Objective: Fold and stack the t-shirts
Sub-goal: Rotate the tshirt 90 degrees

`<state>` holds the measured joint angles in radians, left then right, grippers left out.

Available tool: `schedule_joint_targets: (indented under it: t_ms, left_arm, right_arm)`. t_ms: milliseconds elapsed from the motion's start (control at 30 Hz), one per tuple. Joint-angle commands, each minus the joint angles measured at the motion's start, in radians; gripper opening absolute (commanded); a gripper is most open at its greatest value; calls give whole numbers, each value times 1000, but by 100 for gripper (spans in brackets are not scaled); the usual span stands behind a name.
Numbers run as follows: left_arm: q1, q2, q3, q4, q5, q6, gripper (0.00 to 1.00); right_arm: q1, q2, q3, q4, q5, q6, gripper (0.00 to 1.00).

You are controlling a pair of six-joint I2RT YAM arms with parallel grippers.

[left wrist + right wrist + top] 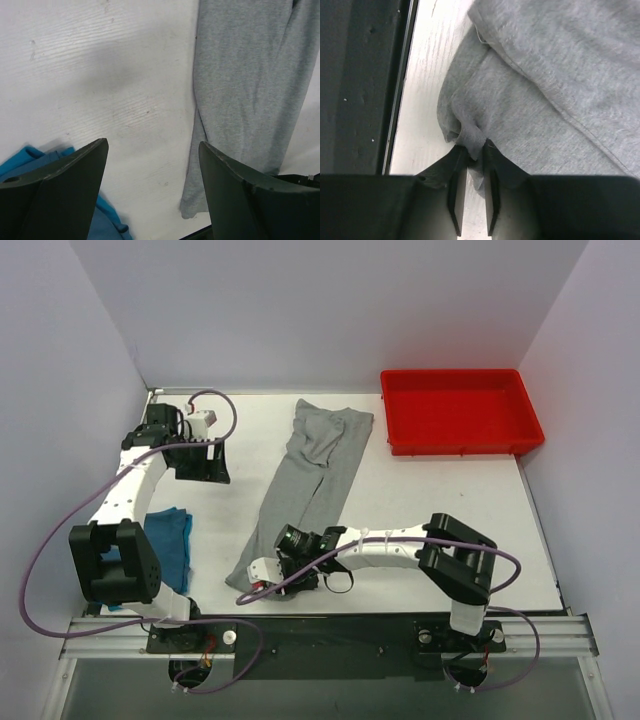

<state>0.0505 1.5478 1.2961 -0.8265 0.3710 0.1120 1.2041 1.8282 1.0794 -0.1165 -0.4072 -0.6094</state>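
Note:
A grey t-shirt [310, 480] lies folded lengthwise in a long strip from the table's back middle to the near edge. My right gripper [283, 570] is shut on its near hem corner; in the right wrist view the grey cloth [530, 85] is pinched between the jaws of the right gripper [474, 152]. A blue t-shirt [168, 540] lies folded at the near left, partly under the left arm. My left gripper [205, 465] is open and empty at the back left, above bare table; its view shows the grey shirt [250, 85] and the blue shirt [30, 162].
A red tray [460, 410] stands at the back right. White walls enclose the table on three sides. The table's near edge with a black rail [365, 85] runs right beside the held hem.

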Motion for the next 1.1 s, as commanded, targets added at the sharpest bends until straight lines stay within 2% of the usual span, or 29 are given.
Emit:
schedule_joint_targets:
  t_ms: [0, 33, 133, 167, 200, 233, 267, 300, 333, 400, 433, 467, 500, 533, 667, 700, 767, 800, 833, 867, 933, 1000, 1067]
  left_arm:
    - [-40, -43, 9, -44, 182, 150, 83]
    - [-41, -45, 18, -69, 209, 228, 81]
    - [-144, -67, 25, -204, 343, 434, 79]
    - [-161, -77, 26, -242, 380, 580, 78]
    - [-187, -83, 31, -360, 443, 665, 77]
    - [-199, -87, 32, -423, 459, 878, 75]
    - [-230, -91, 26, -566, 463, 1000, 74]
    - [-247, -92, 19, -645, 453, 1196, 73]
    - [-288, -98, -12, -736, 406, 1295, 73]
    - [-343, -126, -94, -746, 343, 1411, 73]
    - [-354, -158, -125, -746, 338, 1507, 73]
    - [-365, -178, -192, -746, 330, 1560, 74]
    - [-373, -230, -225, -746, 324, 1674, 75]
    - [-386, -256, -291, -746, 313, 1766, 76]
    - [-474, -419, -417, -744, 339, 1880, 80]
    - [-530, -472, -441, -726, 345, 1888, 81]
    - [-624, -537, -503, -612, 351, 1800, 83]
    - [-655, -552, -541, -550, 348, 1704, 84]
    - [-708, -577, -557, -440, 339, 1663, 84]
    - [-733, -581, -582, -398, 332, 1595, 85]
    - [-803, -583, -615, -332, 327, 1556, 84]
    - [-899, -575, -647, -283, 315, 1482, 83]
    - [-1000, -565, -684, -191, 278, 1380, 82]
  right_arm:
    - [14, -64, -117, -103, -8, 13, 10]
    - [14, -116, -151, -110, -5, 29, 5]
    - [20, -216, -275, -126, 1, 62, 3]
    - [22, -249, -288, -144, 7, 72, 3]
    - [29, -277, -311, -150, 8, 76, 3]
    - [35, -291, -317, -152, 14, 76, 2]
    - [41, -312, -329, -155, 18, 76, 2]
    - [41, -322, -337, -150, 28, 85, 5]
    - [40, -337, -341, -146, 54, 92, 9]
    - [37, -365, -355, -132, 85, 108, 25]
    - [34, -378, -361, -126, 87, 117, 42]
    - [29, -415, -366, -123, 79, 144, 49]
    - [29, -444, -380, -115, 77, 160, 56]
    - [31, -511, -391, -107, 74, 202, 57]
    - [38, -716, -435, -46, 52, 383, 62]
    - [19, -736, -426, -49, 36, 407, 63]
    - [-32, -779, -414, -57, -24, 508, 62]
    - [-50, -796, -415, -51, -50, 601, 61]
    - [-66, -802, -420, -52, -10, 659, 60]
    - [-74, -796, -415, -80, 13, 785, 59]
    - [-113, -784, -427, -91, 41, 990, 57]
    - [-109, -784, -450, -106, 82, 1112, 58]
    - [-52, -787, -467, -106, 172, 1117, 60]
